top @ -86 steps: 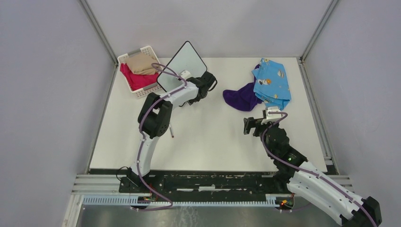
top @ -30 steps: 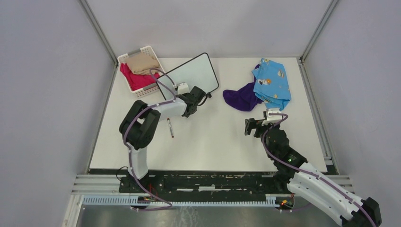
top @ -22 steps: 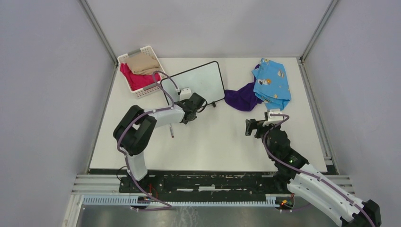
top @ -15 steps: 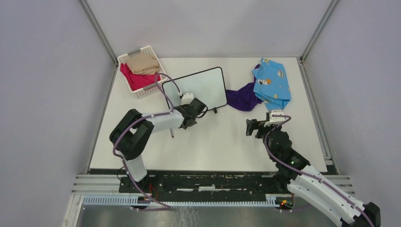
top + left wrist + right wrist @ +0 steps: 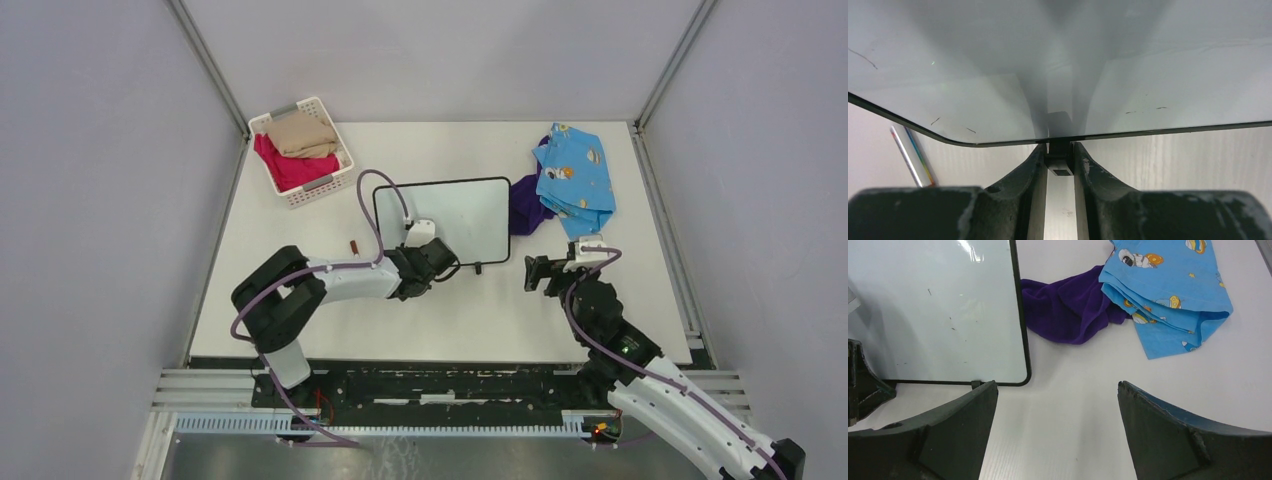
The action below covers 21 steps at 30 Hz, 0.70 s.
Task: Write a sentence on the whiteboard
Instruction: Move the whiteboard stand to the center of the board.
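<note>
Swung down and rightward since earlier, the whiteboard (image 5: 455, 215) now has its right edge meeting the purple cloth (image 5: 522, 205), the left tool (image 5: 437, 262) clamped on its near edge, while the right tool (image 5: 540, 270) hovers, jaws wide apart, just nearer than that cloth.

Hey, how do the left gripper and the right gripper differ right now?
The left gripper is closed narrowly on the near edge of the whiteboard, while the right gripper stands wide open and holds nothing. The left gripper touches the board, while the right gripper hangs apart from it, off its near right corner, over the table. Both have dark two-finger jaws.
</note>
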Available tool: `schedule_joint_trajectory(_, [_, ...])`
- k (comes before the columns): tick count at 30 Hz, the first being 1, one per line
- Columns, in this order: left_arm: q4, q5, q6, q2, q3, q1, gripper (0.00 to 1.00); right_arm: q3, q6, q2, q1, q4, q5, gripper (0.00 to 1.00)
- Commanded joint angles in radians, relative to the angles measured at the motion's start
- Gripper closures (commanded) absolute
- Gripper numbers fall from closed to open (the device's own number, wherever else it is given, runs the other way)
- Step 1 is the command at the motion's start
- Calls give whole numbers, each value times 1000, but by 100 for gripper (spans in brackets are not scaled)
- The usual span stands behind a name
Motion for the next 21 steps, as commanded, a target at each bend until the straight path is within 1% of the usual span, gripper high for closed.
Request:
schedule_joint_trajectory(1, [-34, -23, -32, -18, -31, -71, 98, 27, 15, -21, 0, -26, 19, 5])
schedule_joint_trajectory(8, [-35, -26, -84, 0, 17, -116, 98, 25, 25, -44, 0, -52, 41, 5])
schedule_joint_trajectory(14, [-59, -57, -159, 46, 47, -122, 98, 33, 28, -46, 0, -74, 48, 5])
schedule_joint_trajectory(18, [-100, -96, -197, 76, 77, -122, 98, 49, 17, -39, 0, -82, 59, 5])
schedule_joint_trajectory(21, [-127, -99, -236, 93, 101, -121, 98, 52, 17, -39, -1, -82, 62, 5])
